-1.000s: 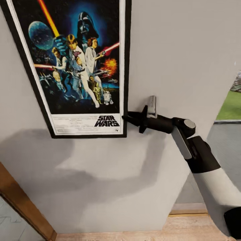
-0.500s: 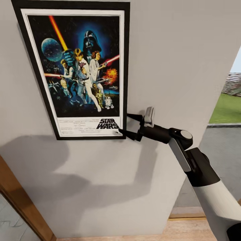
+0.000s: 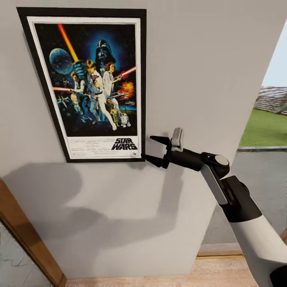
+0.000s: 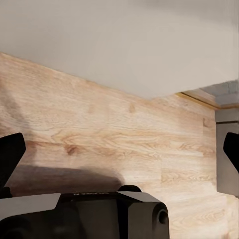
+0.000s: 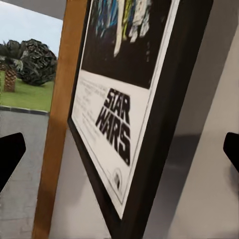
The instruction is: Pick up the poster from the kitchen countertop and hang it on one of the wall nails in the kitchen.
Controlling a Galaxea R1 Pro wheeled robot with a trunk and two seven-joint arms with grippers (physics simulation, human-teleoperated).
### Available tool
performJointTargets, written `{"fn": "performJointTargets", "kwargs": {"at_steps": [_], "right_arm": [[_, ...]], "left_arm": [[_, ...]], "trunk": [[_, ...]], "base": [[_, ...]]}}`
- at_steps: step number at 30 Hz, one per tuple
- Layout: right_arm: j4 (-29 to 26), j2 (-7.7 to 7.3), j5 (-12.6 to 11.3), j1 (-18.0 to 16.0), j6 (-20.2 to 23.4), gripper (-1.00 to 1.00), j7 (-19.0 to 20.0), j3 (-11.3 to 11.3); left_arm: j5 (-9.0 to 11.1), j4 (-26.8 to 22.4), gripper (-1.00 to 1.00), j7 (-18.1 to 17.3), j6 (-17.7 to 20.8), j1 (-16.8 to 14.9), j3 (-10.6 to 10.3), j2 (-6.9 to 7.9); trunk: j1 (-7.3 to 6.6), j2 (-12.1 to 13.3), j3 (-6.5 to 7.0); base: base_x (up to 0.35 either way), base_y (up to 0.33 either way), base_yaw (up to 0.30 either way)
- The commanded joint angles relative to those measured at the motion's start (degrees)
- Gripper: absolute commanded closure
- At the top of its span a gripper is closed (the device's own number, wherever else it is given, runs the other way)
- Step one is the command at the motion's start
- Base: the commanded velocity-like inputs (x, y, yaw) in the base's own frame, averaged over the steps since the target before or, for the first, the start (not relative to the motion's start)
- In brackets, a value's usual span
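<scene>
The Star Wars poster hangs flat and nearly upright on the light grey wall, black frame and white border in full view. My right gripper stands open just right of the poster's lower right corner, its lower fingertip close to the frame, nothing between the fingers. In the right wrist view the poster lies close ahead, seen edge-on, between the spread fingertips. My left gripper is open and faces the wooden floor. Any wall nail is hidden, and the kitchen countertop is out of view.
A wooden door frame slants across the lower left. Wooden floor runs along the wall's foot. To the right of the wall an opening looks out on grass and grey ground.
A second ago my right gripper was shut on the poster's right edge; it has opened and let go. The poster stays on the wall. The head view has shifted.
</scene>
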Motion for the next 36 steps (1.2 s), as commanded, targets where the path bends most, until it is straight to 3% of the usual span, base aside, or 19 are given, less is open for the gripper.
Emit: {"fn": "performJointTargets", "kwargs": {"at_steps": [1,8,25,36], "right_arm": [[0.0,-0.05,-0.6,-0.1,0.5,-1.00,0.0,0.1],[0.0,-0.05,-0.6,-0.1,0.5,-1.00,0.0,0.2],[0.0,-0.05,-0.6,-0.1,0.5,-1.00,0.0,0.2],[0.3,-0.18,-0.6,16.9,-0.4,-1.00,0.3,-0.1]], "left_arm": [[0.3,0.0,-1.00,-0.3,0.6,0.0,0.1,-0.01],[0.3,0.0,-1.00,-0.2,0.6,0.0,0.1,-0.01],[0.3,0.0,-1.00,-0.3,0.6,0.0,0.1,-0.01],[0.3,0.0,-1.00,-0.3,0.7,0.0,0.1,-0.01]], "trunk": [[0.01,-0.1,-0.14],[0.01,-0.1,-0.14],[0.01,-0.1,-0.14],[0.01,-0.1,-0.14]], "base": [[-0.211,-0.008,0.000],[-0.129,-0.002,0.000],[-0.323,0.000,0.000],[-0.004,0.000,0.000]]}}
